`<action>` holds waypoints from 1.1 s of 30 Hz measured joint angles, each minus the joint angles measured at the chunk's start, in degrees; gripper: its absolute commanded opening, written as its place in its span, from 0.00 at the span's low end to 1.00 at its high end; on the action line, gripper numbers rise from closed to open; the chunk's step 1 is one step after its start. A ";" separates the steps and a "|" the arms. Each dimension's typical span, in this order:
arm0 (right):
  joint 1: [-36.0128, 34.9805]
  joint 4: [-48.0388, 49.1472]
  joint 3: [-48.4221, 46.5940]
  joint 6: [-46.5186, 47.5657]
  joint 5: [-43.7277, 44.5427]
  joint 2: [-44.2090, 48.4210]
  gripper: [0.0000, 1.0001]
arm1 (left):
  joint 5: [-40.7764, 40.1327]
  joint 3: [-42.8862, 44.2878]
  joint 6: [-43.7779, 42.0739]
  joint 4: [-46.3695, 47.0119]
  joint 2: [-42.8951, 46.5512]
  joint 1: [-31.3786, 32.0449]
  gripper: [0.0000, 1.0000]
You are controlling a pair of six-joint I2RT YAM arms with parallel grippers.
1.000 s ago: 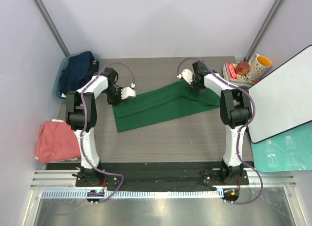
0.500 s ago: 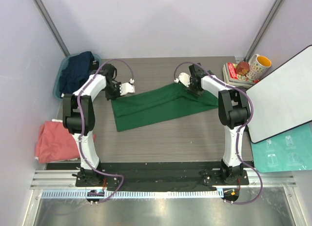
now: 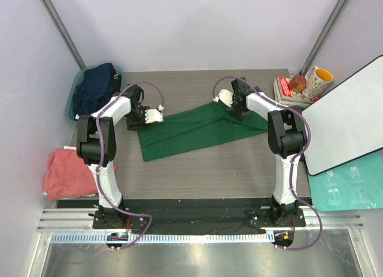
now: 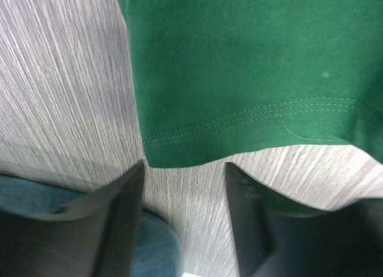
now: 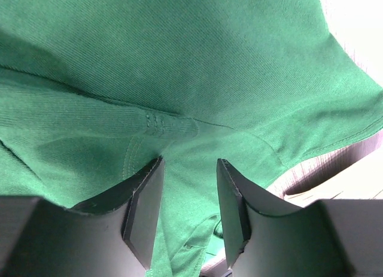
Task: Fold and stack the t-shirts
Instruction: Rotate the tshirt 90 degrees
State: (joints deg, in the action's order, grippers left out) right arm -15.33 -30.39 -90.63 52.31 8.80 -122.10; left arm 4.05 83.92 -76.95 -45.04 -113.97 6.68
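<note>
A dark green t-shirt, folded into a long band, lies slantwise across the middle of the table. My left gripper is at its left end and stands open. In the left wrist view my left gripper has bare table between its jaws, with the green t-shirt's stitched hem just ahead of them. My right gripper is over the band's right end, jaws apart. In the right wrist view my right gripper hovers over the green t-shirt's wrinkled cloth. A navy t-shirt fills the tub. A salmon-pink t-shirt lies bunched at the near left.
The teal tub stands at the back left corner. Books and a yellow-rimmed mug sit at the back right. A white board leans along the table's right edge, with a teal sheet below it.
My left gripper has opened and let go of the green t-shirt's left end, which has settled back on the table. The right gripper has barely moved.
</note>
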 measured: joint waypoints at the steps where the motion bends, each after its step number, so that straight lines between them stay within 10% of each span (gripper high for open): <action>1: 0.00 -0.02 0.00 -0.02 -0.04 0.09 0.49 | -0.50 -0.22 0.02 0.26 -0.13 0.00 0.63; 33: 1.92 -11.47 -5.35 -2.75 -15.32 3.45 0.60 | 6.10 3.45 1.77 0.24 3.61 6.47 0.66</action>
State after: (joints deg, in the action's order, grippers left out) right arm -13.41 -41.87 -95.98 49.56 -6.52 -118.65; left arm 10.15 87.37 -75.18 -44.80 -110.37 13.15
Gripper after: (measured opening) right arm 0.558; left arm 0.658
